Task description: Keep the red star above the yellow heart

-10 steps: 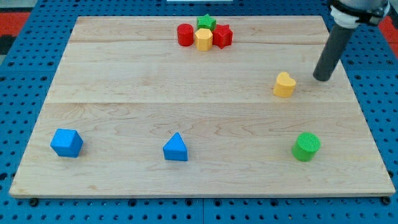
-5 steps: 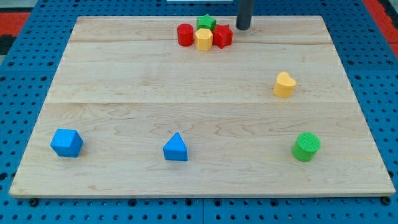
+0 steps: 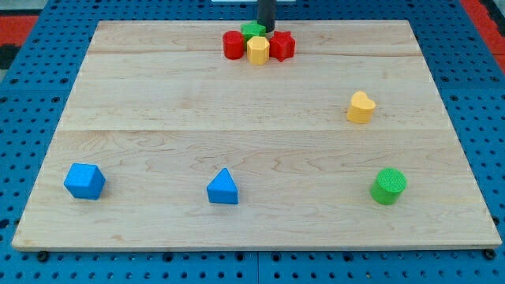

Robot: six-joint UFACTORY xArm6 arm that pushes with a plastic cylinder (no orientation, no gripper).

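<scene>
At the tabletop's (image 3: 158, 95) far edge, my tip (image 3: 267, 31) sits behind the cluster, just left of the red star (image 3: 283, 45). This plain rod tool has nothing to spread or pinch. The yellow heart (image 3: 360, 107) lies well right and nearer, so the star likely needs pushing rightward next.

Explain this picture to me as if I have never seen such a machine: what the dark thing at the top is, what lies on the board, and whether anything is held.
There is one camera, looking down at a slant on a wooden board that lies on a blue pegboard. The dark thing is a robot arm's straight rod; it has no claw, so it holds nothing and only pushes blocks. My tip sits at the view's top, right by the green star and above the red star. Clustered there too are a red cylinder and a yellow hexagon. Apart from them lie the yellow heart at the right, a green cylinder below it, a blue triangle, and a blue cube.
</scene>
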